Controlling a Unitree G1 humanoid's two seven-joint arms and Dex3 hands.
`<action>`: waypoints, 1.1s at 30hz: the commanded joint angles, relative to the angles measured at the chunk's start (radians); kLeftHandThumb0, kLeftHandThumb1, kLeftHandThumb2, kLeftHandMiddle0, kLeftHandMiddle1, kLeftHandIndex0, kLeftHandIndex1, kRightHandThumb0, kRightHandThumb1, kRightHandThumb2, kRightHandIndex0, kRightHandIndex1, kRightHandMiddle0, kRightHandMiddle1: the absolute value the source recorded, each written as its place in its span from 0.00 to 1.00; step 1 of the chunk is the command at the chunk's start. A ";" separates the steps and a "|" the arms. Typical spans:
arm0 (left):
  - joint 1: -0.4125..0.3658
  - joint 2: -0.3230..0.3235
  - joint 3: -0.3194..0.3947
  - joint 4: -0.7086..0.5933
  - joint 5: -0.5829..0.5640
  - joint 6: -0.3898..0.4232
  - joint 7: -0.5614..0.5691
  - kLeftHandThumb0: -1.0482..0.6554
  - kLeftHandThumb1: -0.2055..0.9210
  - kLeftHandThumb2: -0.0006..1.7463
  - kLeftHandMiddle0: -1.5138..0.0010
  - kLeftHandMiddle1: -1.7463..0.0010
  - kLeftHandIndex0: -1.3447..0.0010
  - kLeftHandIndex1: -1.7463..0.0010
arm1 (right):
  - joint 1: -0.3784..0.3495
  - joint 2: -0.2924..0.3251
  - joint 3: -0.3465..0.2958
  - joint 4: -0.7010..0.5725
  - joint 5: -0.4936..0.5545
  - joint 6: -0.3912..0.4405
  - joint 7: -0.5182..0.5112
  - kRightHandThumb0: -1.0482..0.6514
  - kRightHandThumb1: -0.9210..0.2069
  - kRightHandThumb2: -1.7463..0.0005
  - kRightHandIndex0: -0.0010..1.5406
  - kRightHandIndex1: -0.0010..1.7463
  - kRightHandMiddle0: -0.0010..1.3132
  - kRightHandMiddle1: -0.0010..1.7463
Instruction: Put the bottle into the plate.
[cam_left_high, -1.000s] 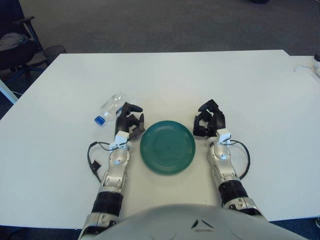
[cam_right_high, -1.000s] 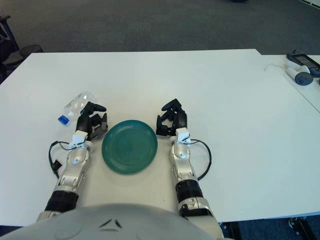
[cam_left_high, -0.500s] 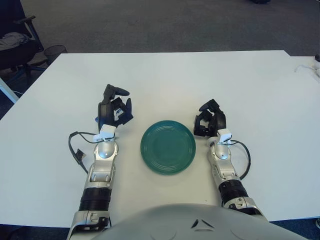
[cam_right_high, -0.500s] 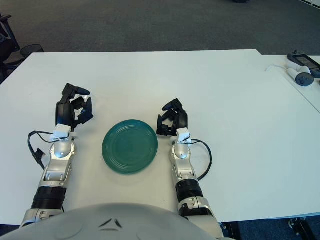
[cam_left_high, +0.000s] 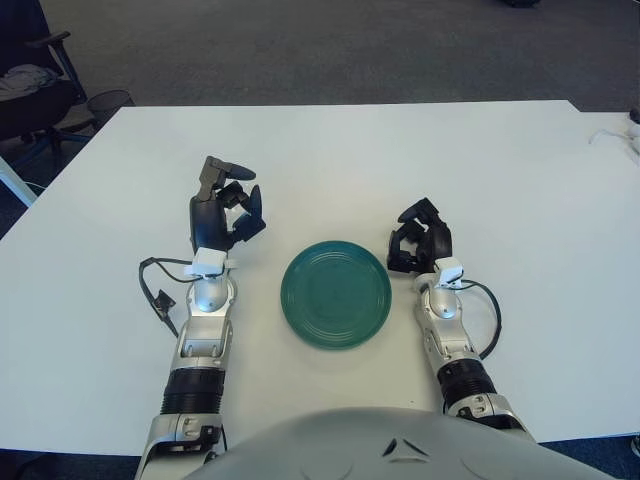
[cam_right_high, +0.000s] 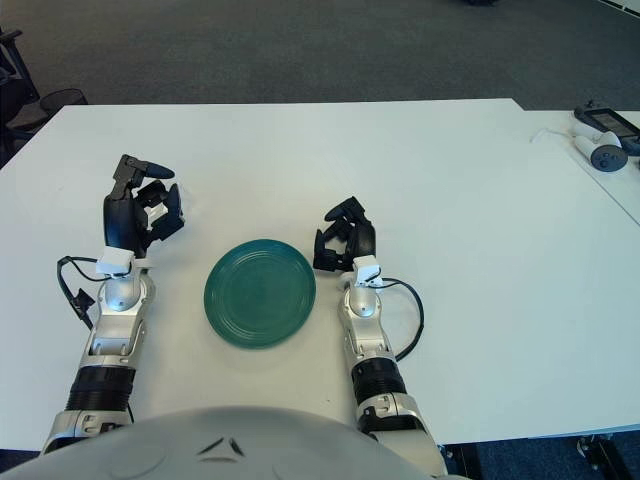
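**Left hand over the bottle, plate bare**

Nearest the robot, a green plate (cam_left_high: 336, 293) sits on the white table (cam_left_high: 330, 150) between the two forearms, nothing in it. Just right of it shows the right hand (cam_left_high: 420, 243), fingers curled inward around nothing. On the other side and a little farther out, the left hand (cam_left_high: 221, 211) is raised with its dark fingers (cam_left_high: 226, 168) bent over the place where the bottle lies. The bottle itself is hidden behind that hand, so whether the fingers have closed on it cannot be told. At the far left, beyond the table's corner, stands a dark office chair (cam_left_high: 35, 85).
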 joint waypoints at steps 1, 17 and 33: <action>-0.053 0.004 0.021 0.009 0.006 -0.030 0.021 0.38 0.70 0.56 0.37 0.00 0.69 0.00 | 0.106 -0.003 -0.026 0.125 0.015 0.088 0.000 0.61 0.73 0.12 0.54 0.93 0.42 1.00; -0.246 0.270 -0.041 0.044 0.765 0.479 0.047 0.24 0.96 0.32 0.84 0.07 0.92 0.10 | 0.082 0.001 -0.028 0.152 0.017 0.091 0.000 0.61 0.73 0.12 0.54 0.93 0.42 1.00; -0.333 0.419 -0.220 0.031 1.113 0.839 -0.481 0.00 1.00 0.40 1.00 1.00 1.00 0.98 | 0.056 0.005 -0.031 0.189 0.016 0.091 -0.002 0.62 0.74 0.12 0.54 0.92 0.42 1.00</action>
